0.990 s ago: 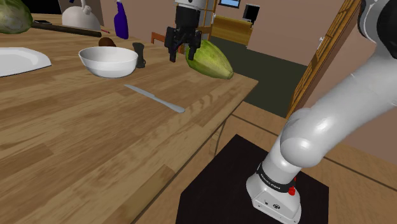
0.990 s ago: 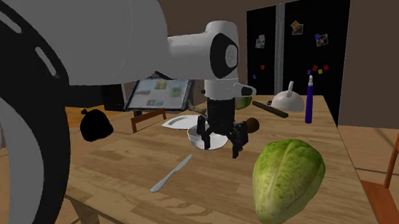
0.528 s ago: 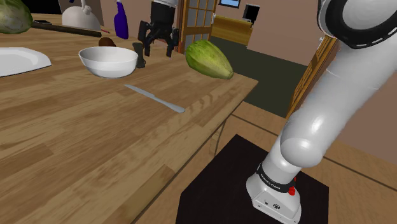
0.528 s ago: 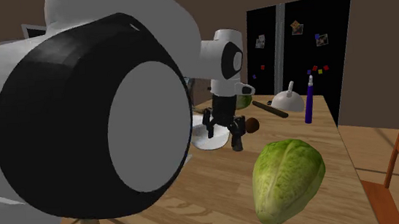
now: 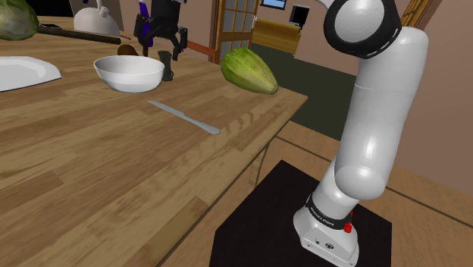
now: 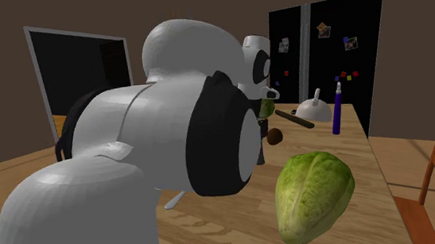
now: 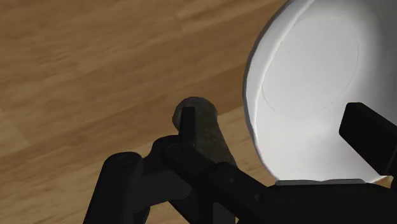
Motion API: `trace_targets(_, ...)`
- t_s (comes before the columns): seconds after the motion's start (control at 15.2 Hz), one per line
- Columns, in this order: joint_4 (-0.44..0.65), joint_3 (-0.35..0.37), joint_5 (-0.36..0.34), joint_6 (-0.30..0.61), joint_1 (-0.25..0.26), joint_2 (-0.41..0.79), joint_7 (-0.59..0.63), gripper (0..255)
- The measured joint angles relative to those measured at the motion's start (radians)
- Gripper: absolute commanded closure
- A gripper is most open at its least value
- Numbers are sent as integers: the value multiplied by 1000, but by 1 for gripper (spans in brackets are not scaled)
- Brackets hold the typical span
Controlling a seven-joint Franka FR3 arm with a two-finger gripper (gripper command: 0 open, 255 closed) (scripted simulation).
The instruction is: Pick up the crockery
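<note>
A white bowl (image 5: 129,72) stands on the wooden table (image 5: 91,159), to the left of the middle in the shoulder view. My black gripper (image 5: 161,42) hangs open just above and behind the bowl's far right rim. In the wrist view the bowl (image 7: 318,83) lies under the gripper (image 7: 280,127): one finger is over the table outside the rim and the other over the bowl's inside. Neither finger touches it. A small dark mill-like object (image 7: 205,130) stands beside the outer finger.
The dark mill (image 5: 165,65) stands right of the bowl. A knife (image 5: 184,117) lies nearer the front. A green vegetable (image 5: 249,70) rests by the table's right edge, and a white plate (image 5: 23,72) at the left. A purple bottle (image 6: 336,108) and a brown ball (image 6: 275,136) sit further back.
The gripper has travelled left in the shoulder view, from over the green vegetable to above the bowl's far rim. The arm has swung across the second exterior view, covering the bowl there.
</note>
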Motion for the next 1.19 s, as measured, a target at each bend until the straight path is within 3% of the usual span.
trace_targets(0.13, 16, 0, 0, 10, 3, 24, 7, 0)
trace_targets(0.53, -74, 0, 4, 92, 2, 16, -4, 0)
trace_targets(0.59, -78, 0, 4, 96, 2, 16, -5, 255)
trace_targets(1.19, -80, 0, 5, 99, 2, 15, -5, 255)
